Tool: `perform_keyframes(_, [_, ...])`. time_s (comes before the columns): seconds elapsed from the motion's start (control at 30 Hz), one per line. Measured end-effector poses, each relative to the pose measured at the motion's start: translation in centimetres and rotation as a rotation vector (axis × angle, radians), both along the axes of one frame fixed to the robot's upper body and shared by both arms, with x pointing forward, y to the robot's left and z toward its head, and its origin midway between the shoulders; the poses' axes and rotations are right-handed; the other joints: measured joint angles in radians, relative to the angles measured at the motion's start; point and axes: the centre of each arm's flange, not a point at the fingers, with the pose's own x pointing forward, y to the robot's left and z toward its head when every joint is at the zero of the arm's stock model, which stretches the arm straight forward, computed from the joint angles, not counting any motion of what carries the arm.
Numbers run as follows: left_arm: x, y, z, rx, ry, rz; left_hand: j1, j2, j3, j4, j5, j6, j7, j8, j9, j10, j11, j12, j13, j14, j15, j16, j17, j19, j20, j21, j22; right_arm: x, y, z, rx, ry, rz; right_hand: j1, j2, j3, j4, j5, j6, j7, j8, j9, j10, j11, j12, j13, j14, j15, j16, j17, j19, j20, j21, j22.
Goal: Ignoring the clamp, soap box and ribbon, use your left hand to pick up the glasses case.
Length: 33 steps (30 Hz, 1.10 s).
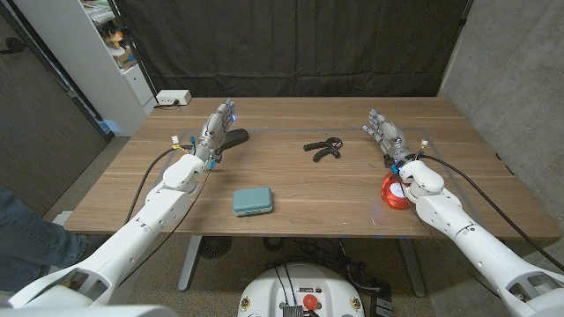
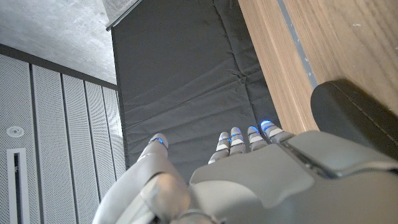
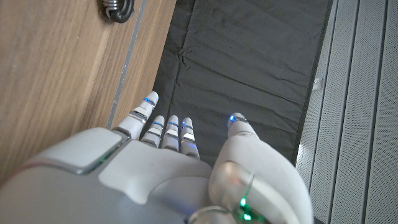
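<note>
The glasses case (image 1: 236, 136) is a dark, rounded shell lying at the table's back left; in the left wrist view the glasses case (image 2: 357, 118) shows just beside the hand's back. My left hand (image 1: 216, 125) hovers over its left end, fingers stretched out and apart, holding nothing; part of the case is hidden under it. In the wrist view the left hand (image 2: 249, 177) points past the table's far edge. My right hand (image 1: 384, 132) stands at the right side with fingers extended and nothing in it, also seen as the right hand (image 3: 168, 168).
A black clamp (image 1: 323, 148) lies mid-table, its end showing as the clamp (image 3: 118, 7). A teal soap box (image 1: 253, 202) sits nearer the front. A red ribbon (image 1: 393, 191) lies beside my right forearm. A white box (image 1: 173, 98) sits at the back-left edge.
</note>
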Motion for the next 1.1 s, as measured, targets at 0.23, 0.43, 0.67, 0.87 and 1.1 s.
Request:
perform_keyframes(0.23, [-0.6, 0.4, 0.4, 0.02, -0.012, 0.019, 0.004, 0.004, 0.004, -0.004, 0.0, 0.0, 0.0, 0.0, 0.0, 0.0, 0.0, 0.0, 0.0, 0.0, 0.0, 0.0, -0.002, -0.004, 0.004, 0.0, 0.0, -0.3, -0.3, -0.1, 0.002, -0.007, -0.003, 0.0, 0.0, 0.0, 0.0, 0.0, 0.008, -0.006, 0.0, 0.0, 0.0, 0.0, 0.0, -0.005, 0.0, 0.0, 0.0, -0.005, 0.0, 0.0, 0.0, 0.0])
perform_keyframes(0.43, [-0.9, 0.7, 0.7, 0.046, -0.018, 0.036, 0.008, 0.008, 0.007, -0.007, 0.0, 0.0, 0.0, 0.0, 0.0, 0.0, 0.0, 0.0, 0.0, 0.0, 0.0, 0.0, -0.002, -0.004, 0.004, 0.0, 0.0, -0.5, -0.6, -0.1, 0.005, -0.011, -0.009, 0.0, 0.0, 0.0, 0.0, 0.0, 0.011, -0.003, 0.0, -0.003, 0.0, 0.0, 0.0, -0.005, 0.0, 0.0, 0.0, -0.005, 0.0, 0.0, 0.0, 0.0])
perform_keyframes(0.67, [-1.2, 1.2, 1.1, 0.078, -0.02, 0.053, 0.013, 0.013, 0.008, -0.008, 0.0, 0.0, 0.0, 0.0, 0.0, 0.0, 0.0, 0.0, 0.0, 0.0, 0.0, 0.0, -0.002, -0.004, 0.004, 0.0, 0.0, -0.6, -0.7, -0.1, 0.005, -0.013, -0.012, 0.0, 0.0, 0.0, 0.0, 0.0, 0.007, -0.007, 0.0, -0.005, 0.0, 0.0, 0.0, -0.005, 0.0, 0.0, 0.0, -0.009, 0.0, 0.0, 0.0, 0.0])
perform_keyframes(0.87, [-1.5, 1.7, 1.6, 0.095, -0.026, 0.068, 0.017, 0.017, 0.012, -0.012, -0.001, 0.006, -0.006, 0.0, 0.0, 0.0, 0.0, 0.0, 0.0, 0.001, 0.001, 0.0, -0.002, -0.012, 0.006, 0.0, 0.0, -0.6, -0.7, 0.2, 0.007, -0.017, -0.015, 0.0, 0.0, 0.0, 0.0, 0.0, 0.007, -0.007, 0.0, -0.005, 0.0, 0.0, 0.0, -0.005, 0.0, 0.0, 0.0, -0.009, 0.0, 0.0, 0.0, 0.0])
perform_keyframes(1.1, [-1.8, 2.5, 1.8, 0.102, -0.03, 0.088, 0.021, 0.021, 0.015, -0.015, -0.001, 0.009, -0.002, 0.0, 0.0, 0.0, 0.0, 0.007, 0.0, 0.004, 0.004, 0.0, -0.002, -0.013, 0.005, 0.0, 0.0, -0.5, -0.4, 0.5, 0.009, -0.021, -0.012, 0.0, 0.0, -0.004, -0.004, 0.0, 0.007, -0.007, 0.0, -0.005, 0.0, 0.0, 0.0, -0.004, 0.0, 0.0, 0.0, -0.009, 0.0, 0.0, 0.0, 0.0])
